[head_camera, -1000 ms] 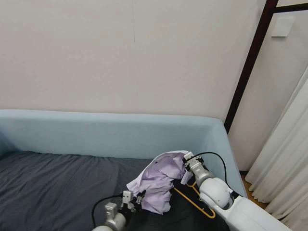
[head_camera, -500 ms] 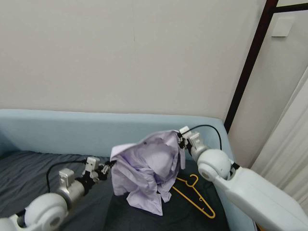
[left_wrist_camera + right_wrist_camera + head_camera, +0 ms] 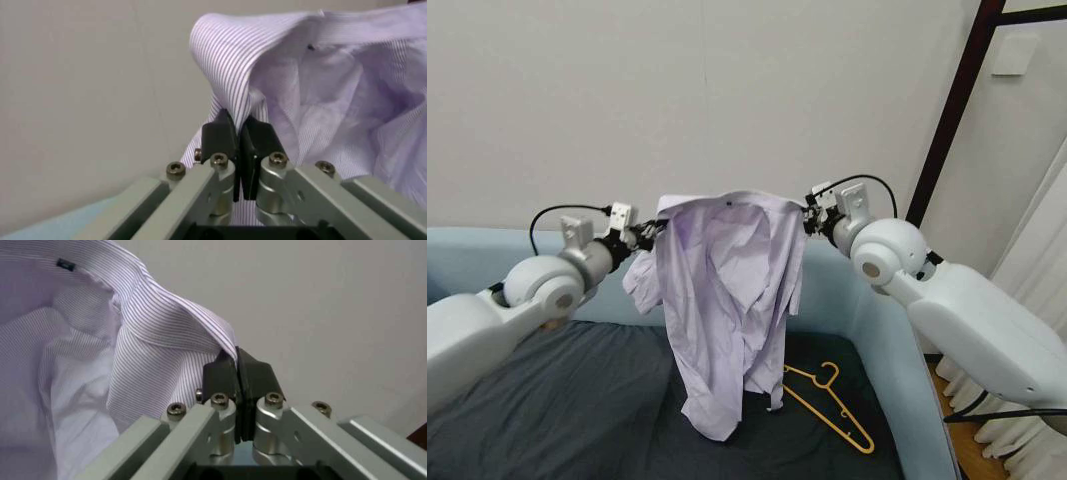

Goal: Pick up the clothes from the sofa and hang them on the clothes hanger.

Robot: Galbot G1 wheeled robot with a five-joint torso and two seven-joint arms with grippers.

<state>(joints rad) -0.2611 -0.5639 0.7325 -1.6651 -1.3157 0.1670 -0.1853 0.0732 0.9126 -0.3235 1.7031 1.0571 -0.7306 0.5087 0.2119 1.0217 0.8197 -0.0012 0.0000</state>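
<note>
Hanger (image 3: pixel 843 400) lies flat on the sofa (image 3: pixel 547 400) seat, below the shirt (image 3: pixel 727 300) hem and off to my right. Its long axis is diagonal, hook toward the backrest. Right arm is nearer to it. Shirt hangs lengthwise between 2 grippers. Left gripper (image 3: pixel 642 233) and right gripper (image 3: pixel 808 218) are each clamped on 1 shoulder, arms high and roughly level.

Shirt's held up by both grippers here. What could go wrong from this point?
Both the left gripper and right gripper pinch only a thin fold of the shirt near the collar, so the fabric might slip out. The hanger lies on the sofa below, and neither gripper is free to take it.
</note>
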